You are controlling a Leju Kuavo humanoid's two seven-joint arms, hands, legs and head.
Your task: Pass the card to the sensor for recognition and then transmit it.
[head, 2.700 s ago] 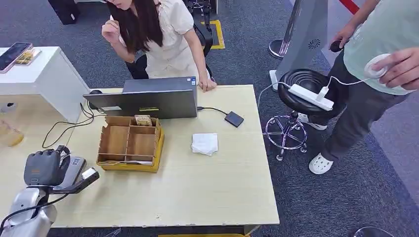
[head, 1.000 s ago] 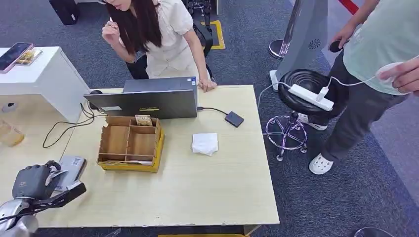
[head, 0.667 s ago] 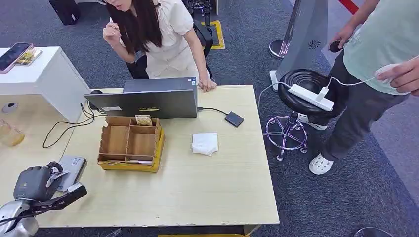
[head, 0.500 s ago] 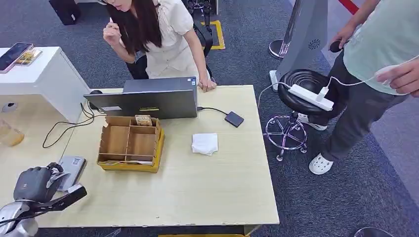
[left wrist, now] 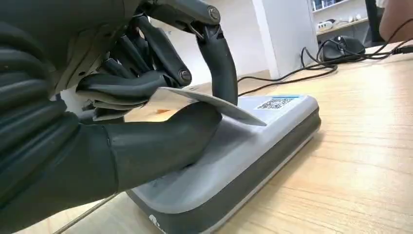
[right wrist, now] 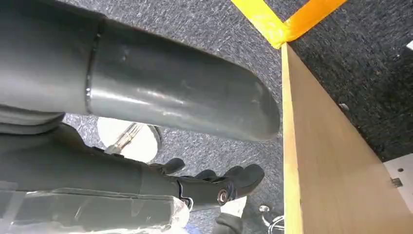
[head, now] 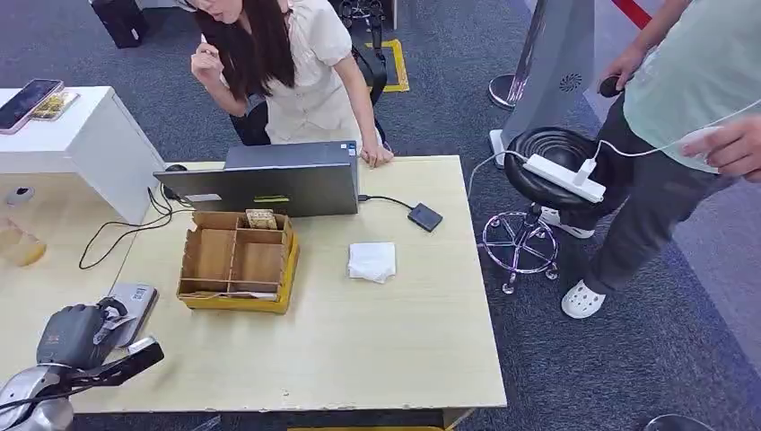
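Left hand (left wrist: 146, 97) with card (left wrist: 209, 101) over sensor (left wrist: 272, 126)

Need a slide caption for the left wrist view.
Left hand holds the card just above the grey sensor on the wooden table.

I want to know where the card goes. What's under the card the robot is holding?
Under the card is the grey sensor, lying flat on the wooden table. The left robot hand pinches the card above it. The thumb hides whether the card touches the sensor.
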